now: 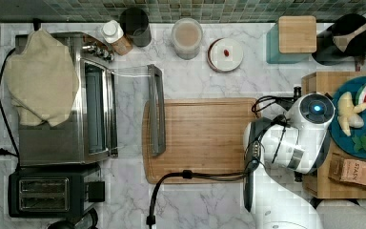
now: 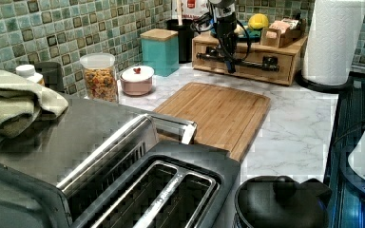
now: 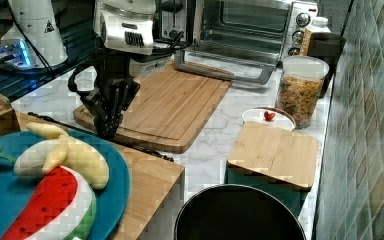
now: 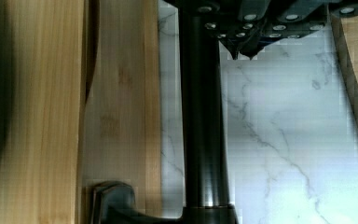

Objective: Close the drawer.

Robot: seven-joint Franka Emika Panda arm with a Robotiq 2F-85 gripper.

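hanging just in front of the drawer [image 2: 247, 59], the hand [image 2: 230, 64] has fingers clenched beside its dark handle [image 4: 204, 130].

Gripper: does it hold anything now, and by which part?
Nothing seems held: the gripper is shut beside the handle bar of the drawer, not around it.

Top view overhead; side views opposed, sharing cutting board [image 1: 202, 138].

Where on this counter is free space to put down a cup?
The cutting board is bare except where the oven door overhangs it. Marble between the board and the pink bowl is free. The back wall row and the drawer top are crowded.
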